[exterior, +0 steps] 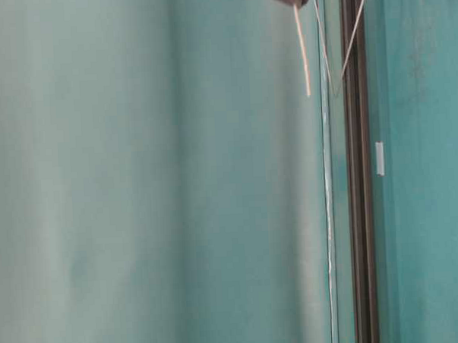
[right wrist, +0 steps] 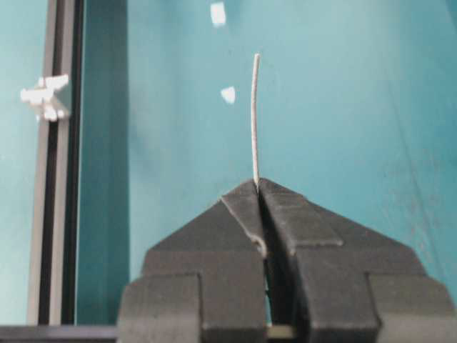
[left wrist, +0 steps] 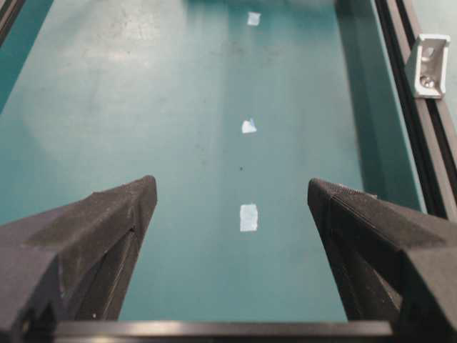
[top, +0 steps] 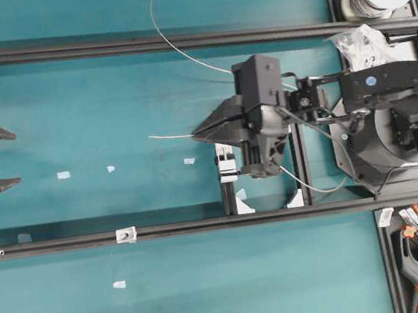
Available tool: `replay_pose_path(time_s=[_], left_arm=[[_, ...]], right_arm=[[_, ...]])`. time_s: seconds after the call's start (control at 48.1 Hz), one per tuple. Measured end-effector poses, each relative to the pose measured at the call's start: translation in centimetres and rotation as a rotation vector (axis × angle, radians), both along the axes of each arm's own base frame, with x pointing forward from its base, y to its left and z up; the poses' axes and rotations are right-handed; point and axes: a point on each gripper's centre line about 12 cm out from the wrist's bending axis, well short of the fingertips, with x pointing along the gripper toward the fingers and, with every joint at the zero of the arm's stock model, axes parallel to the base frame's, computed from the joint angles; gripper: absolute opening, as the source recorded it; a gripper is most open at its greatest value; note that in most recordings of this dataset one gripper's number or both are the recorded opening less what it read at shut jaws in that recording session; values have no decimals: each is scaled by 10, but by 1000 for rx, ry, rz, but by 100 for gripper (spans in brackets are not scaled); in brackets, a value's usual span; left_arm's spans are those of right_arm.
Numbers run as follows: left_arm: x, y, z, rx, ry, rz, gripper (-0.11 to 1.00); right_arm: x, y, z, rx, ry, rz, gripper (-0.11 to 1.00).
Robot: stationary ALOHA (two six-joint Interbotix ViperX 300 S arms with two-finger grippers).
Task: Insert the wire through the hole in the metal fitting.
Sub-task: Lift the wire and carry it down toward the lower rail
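From overhead, the right gripper [top: 196, 134] pinches the wire [top: 169, 136], whose free end pokes left over the teal table [top: 92, 103], well apart from the metal fitting [top: 126, 234] on the lower black rail [top: 50, 246]. The left wrist view shows the left gripper [left wrist: 232, 196] spread wide with nothing between its fingers, the fitting up right. In the right wrist view the closed jaws clamp the wire, fitting far left.

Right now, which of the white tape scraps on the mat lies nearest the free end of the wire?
The tape scrap just below the wire tip, rightmost in the row of three; the other two lie further left.
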Motion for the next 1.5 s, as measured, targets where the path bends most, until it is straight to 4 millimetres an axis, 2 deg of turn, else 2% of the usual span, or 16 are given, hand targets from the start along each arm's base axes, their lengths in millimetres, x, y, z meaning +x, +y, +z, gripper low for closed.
replay_pose_path(time_s=[0.187, 0.478, 0.624, 0.915, 1.143, 1.497], left_arm=[[0, 0, 3, -1, -9, 1, 76], [0, 0, 4, -1, -17, 3, 76], [-3, 0, 5, -1, -38, 5, 76], [-23, 1, 3, -38, -117, 17, 76], [-25, -4, 3, -58, -121, 2, 76], [-25, -6, 3, -65, -129, -3, 75]], right_arm=[[-17, 1, -14, 46, -56, -25, 0], [-31, 23, -23, 98, -190, 45, 0], [-33, 28, -30, 122, -214, 48, 0], [-30, 36, -51, 149, -193, 49, 0], [-38, 43, -70, 187, -186, 6, 0], [-33, 68, -79, 120, -211, -7, 0]])
